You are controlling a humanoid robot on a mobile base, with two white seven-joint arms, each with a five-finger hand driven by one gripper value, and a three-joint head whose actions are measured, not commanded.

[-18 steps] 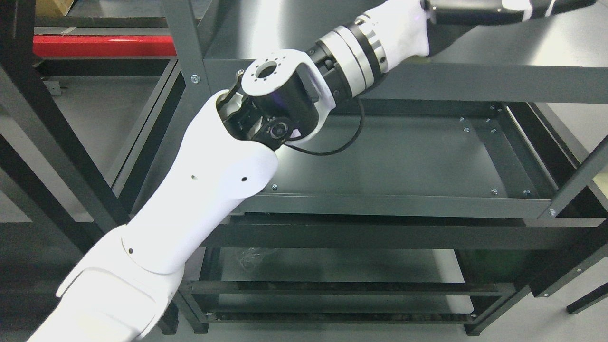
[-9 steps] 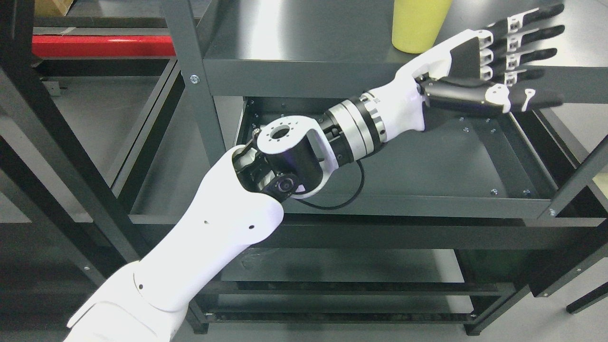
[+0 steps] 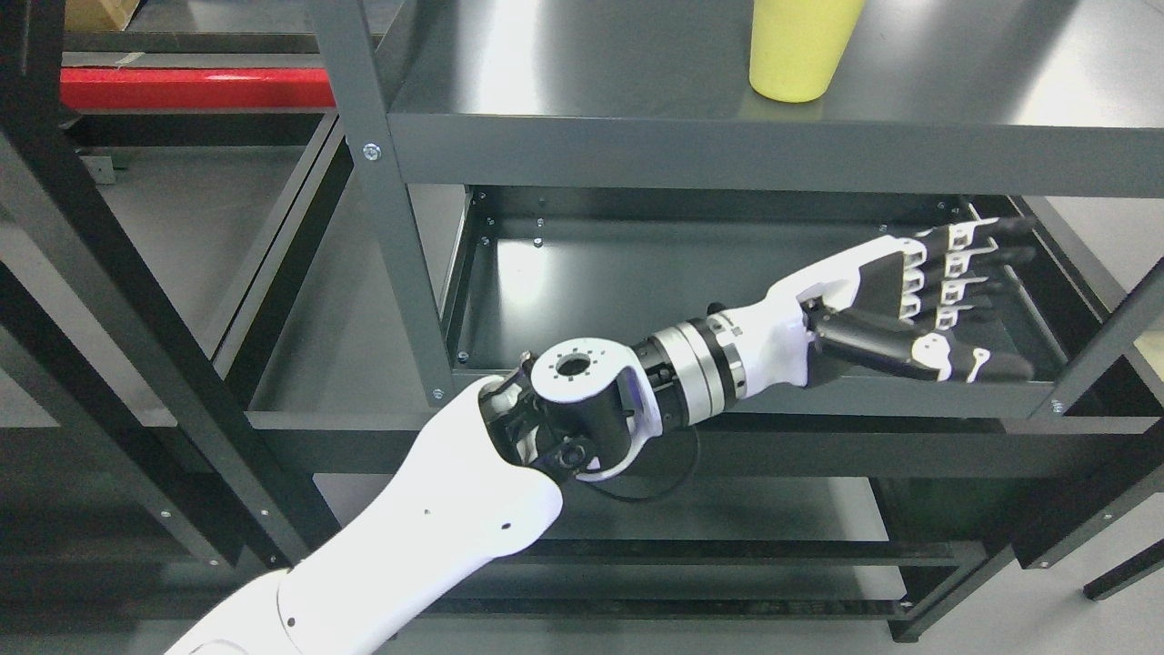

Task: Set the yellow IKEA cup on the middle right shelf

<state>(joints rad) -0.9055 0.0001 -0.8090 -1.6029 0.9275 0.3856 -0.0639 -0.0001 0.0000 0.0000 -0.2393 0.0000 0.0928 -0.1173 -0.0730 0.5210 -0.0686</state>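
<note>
The yellow cup [image 3: 798, 47] stands upright on the upper dark shelf [image 3: 582, 100], near its front edge; the cup's top is cut off by the picture's upper edge. My left hand [image 3: 991, 300] is well below it, in front of the lower shelf tray [image 3: 637, 282], fingers straight and spread, holding nothing. Its white arm comes up from the lower left. The right arm does not show.
The dark metal rack has upright posts [image 3: 382, 209] at the left and a slanted post [image 3: 1109, 346] at the right. More shelves [image 3: 655, 518] lie below. A red bar [image 3: 195, 88] sits at the back left.
My left arm has dropped from the upper shelf, past the cup, down to the level of the lower tray. The cup stays standing on the upper shelf.
</note>
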